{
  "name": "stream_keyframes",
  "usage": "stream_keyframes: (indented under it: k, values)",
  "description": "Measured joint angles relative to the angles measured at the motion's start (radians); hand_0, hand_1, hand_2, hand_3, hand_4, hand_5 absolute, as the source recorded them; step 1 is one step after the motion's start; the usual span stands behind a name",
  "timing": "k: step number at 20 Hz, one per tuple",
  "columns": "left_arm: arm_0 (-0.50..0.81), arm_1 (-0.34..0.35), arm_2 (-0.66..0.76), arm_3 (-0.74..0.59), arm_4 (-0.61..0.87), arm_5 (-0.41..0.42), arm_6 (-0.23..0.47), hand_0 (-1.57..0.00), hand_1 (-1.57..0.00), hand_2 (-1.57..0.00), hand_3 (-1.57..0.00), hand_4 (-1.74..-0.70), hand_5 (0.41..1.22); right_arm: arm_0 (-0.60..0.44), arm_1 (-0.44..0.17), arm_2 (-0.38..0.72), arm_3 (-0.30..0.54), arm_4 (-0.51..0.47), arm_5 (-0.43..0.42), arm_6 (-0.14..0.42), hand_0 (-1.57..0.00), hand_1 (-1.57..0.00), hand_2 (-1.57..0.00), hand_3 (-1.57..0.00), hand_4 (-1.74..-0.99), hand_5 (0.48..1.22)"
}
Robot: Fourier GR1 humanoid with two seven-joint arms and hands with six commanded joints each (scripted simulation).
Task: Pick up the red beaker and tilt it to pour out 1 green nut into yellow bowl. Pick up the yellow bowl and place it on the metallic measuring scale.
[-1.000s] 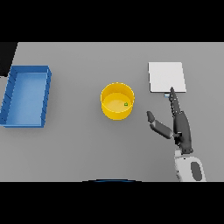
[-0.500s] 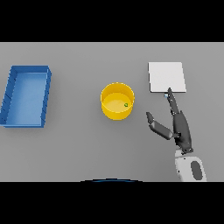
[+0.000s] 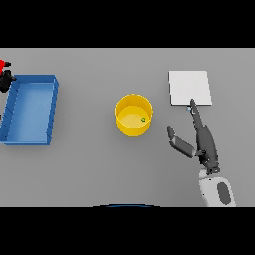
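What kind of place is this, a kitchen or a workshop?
Most likely a lab-style test bench. A plain grey table holds a yellow bowl with a green nut inside, a flat metallic scale and a blue tray.

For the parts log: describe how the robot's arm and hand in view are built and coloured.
The right arm shows, and part of the left hand at the left edge. Its right hand is dark grey with long slim fingers and a separate thumb. Behind the wrist comes a rounded white forearm shell with a grey oval inset. No cables or markings show.
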Motion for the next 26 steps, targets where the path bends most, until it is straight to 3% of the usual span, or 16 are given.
stream_keyframes:
  k: [3, 5, 6, 7, 8, 9, 11, 14, 19, 23, 25, 26]
  values:
    - [0.038, 0.011, -0.027, -0.035, 0.013, 0.035, 0.028, -1.57, -1.57, -1.57, -1.54, -1.74, 1.117, 0.016, -0.001, 0.002, 0.001, 0.004, -0.001, -0.01, 0.0, 0.0, 0.0, 0.0, -1.207, 0.665]
    - [0.052, 0.012, -0.049, -0.062, 0.021, 0.06, 0.046, -1.57, -1.57, -1.57, -1.55, -1.74, 0.967, 0.022, -0.002, 0.002, 0.004, 0.005, -0.001, -0.012, 0.0, 0.0, 0.0, 0.0, -1.205, 0.664]
    - [0.053, 0.023, -0.066, -0.063, 0.018, 0.056, 0.066, -1.57, -1.57, -1.57, -1.55, -1.67, 0.908, 0.019, 0.003, 0.008, 0.002, 0.005, 0.001, -0.023, 0.0, 0.0, 0.0, 0.0, -1.202, 0.667]
    - [0.053, 0.035, -0.088, -0.075, 0.014, 0.044, 0.077, -1.57, -1.57, -1.57, -1.5, -1.53, 0.865, 0.015, 0.002, 0.004, 0.008, 0.006, -0.004, -0.024, 0.0, 0.0, 0.0, 0.0, -1.197, 0.664]
    - [0.05, 0.049, -0.098, -0.084, 0.025, 0.016, 0.082, -1.56, -1.45, -1.43, -1.36, -1.37, 0.83, 0.024, 0.002, 0.005, 0.006, 0.009, -0.006, -0.028, 0.0, 0.0, 0.0, 0.0, -1.192, 0.663]
    - [0.065, 0.054, -0.104, -0.102, 0.043, -0.024, 0.071, -1.46, -1.18, -1.19, -1.13, -1.23, 0.803, 0.023, 0.007, 0.007, 0.01, 0.006, -0.004, -0.019, 0.0, 0.0, 0.0, 0.0, -1.188, 0.663]
    - [0.08, 0.085, -0.102, -0.142, 0.096, -0.119, 0.08, -0.93, -0.76, -0.77, -0.72, -1.03, 0.758, 0.033, 0.002, 0.007, -0.007, 0.002, 0.0, -0.035, 0.0, 0.0, 0.0, 0.0, -1.185, 0.665]
    - [0.075, 0.104, -0.111, -0.164, 0.126, -0.209, 0.08, -0.48, -0.39, -0.39, -0.37, -0.88, 0.71, 0.046, -0.003, 0.006, -0.02, 0.009, -0.006, -0.024, 0.0, 0.0, 0.0, 0.0, -1.184, 0.667]
    - [0.075, 0.102, -0.101, -0.15, 0.15, -0.24, 0.055, -0.16, -0.13, -0.13, -0.12, -0.8, 0.678, 0.045, 0.008, 0.021, -0.031, 0.015, 0.0, 0.008, 0.0, 0.0, 0.0, 0.0, -1.187, 0.663]
    - [0.054, 0.087, -0.079, -0.115, 0.146, -0.215, 0.002, -0.06, -0.05, -0.05, -0.05, -0.79, 0.674, 0.036, 0.003, 0.034, -0.029, 0.061, -0.018, 0.036, 0.0, 0.0, 0.0, 0.0, -1.203, 0.66]
    - [0.064, 0.09, -0.06, -0.116, 0.164, -0.212, -0.04, -0.04, -0.03, -0.03, -0.03, -0.78, 0.674, 0.023, -0.006, 0.046, -0.037, 0.094, -0.023, 0.059, 0.0, 0.0, 0.0, 0.0, -1.175, 0.677]
    - [0.062, 0.088, -0.062, -0.112, 0.157, -0.206, -0.04, -0.03, -0.03, -0.03, -0.02, -0.78, 0.679, 0.009, -0.017, 0.051, -0.022, 0.081, 0.007, 0.045, 0.0, 0.0, 0.0, 0.0, -1.162, 0.694]
